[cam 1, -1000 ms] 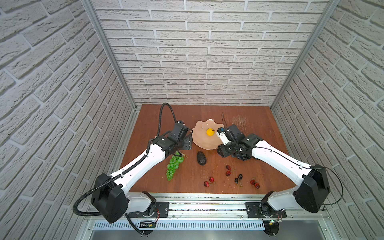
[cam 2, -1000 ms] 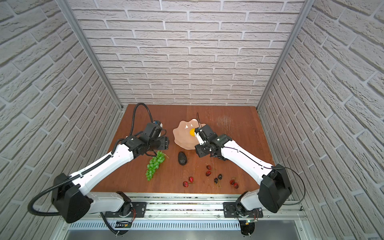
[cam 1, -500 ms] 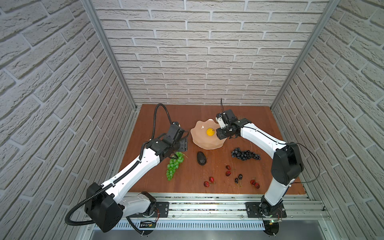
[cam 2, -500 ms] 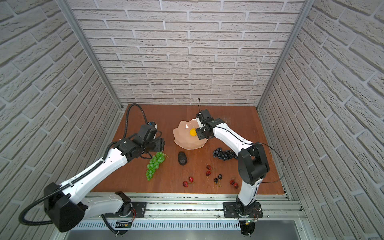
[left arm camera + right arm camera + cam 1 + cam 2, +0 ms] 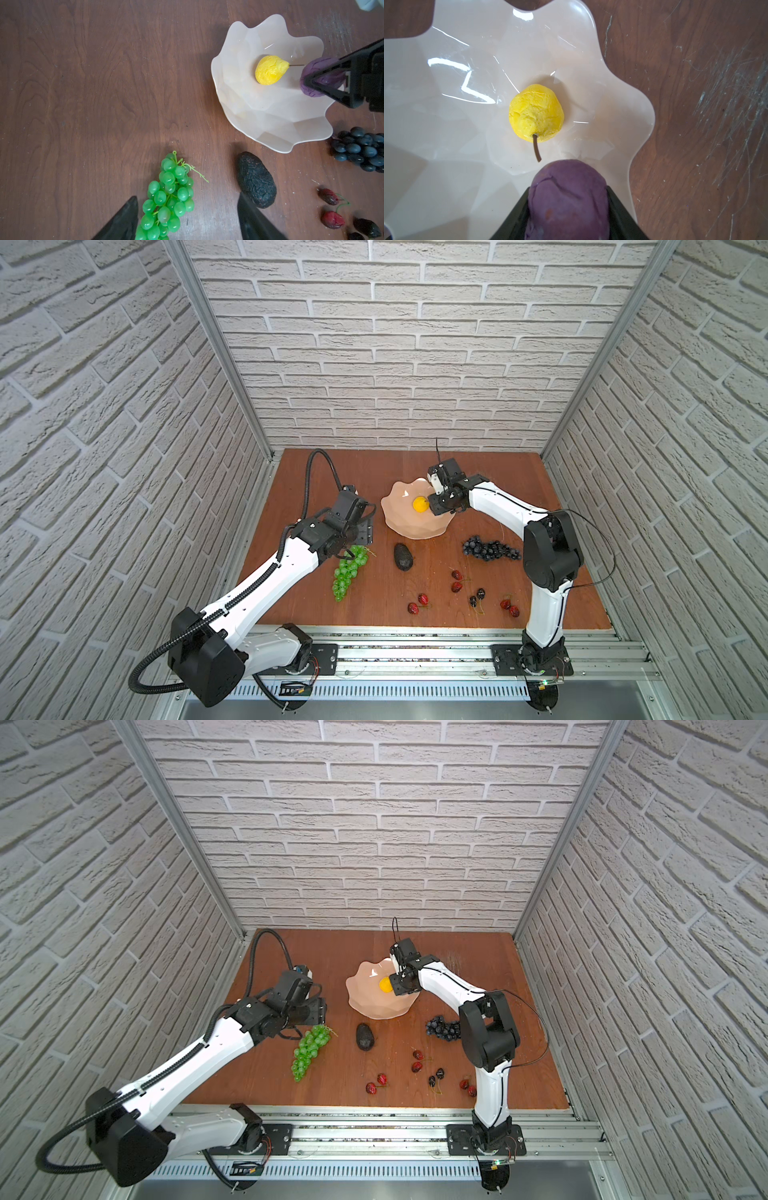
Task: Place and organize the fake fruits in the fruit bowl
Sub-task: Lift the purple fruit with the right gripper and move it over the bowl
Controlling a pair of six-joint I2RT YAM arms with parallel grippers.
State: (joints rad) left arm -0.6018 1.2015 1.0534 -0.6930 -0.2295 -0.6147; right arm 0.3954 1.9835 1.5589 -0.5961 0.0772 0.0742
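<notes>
Clamping the purple round fruit (image 5: 566,199) between its two black fingers, the right gripper (image 5: 568,189) hung over the right side of the fruit bowl (image 5: 405,523), a pale peach dish with a wavy rim. The fruit filled the gap between the fingers and bulged out past their tips. It sat just beside the brown stem of the small yellow fruit (image 5: 536,113), which lay alone in the middle of the bowl. From the wrist view it was hard to tell whether the purple fruit rested on the bowl's sloping wall or hung just above it.

The left gripper (image 5: 187,197) stood spread wide and empty over the wooden table (image 5: 374,472), to the left of the bowl. In its wrist view the stem end of the green grape bunch (image 5: 347,572) showed between the two finger tips. The bunch lay flat on the wood, stretching toward the front edge.

The dark avocado (image 5: 403,556) lay on the table just in front of the bowl, between the green bunch and the cherries. The dark blue-black grape bunch (image 5: 490,549) lay to the right of it, near the right arm's elbow. The stemmed cherries (image 5: 457,586), red and dark, were scattered in pairs across the front of the table, well apart from the bowl.
</notes>
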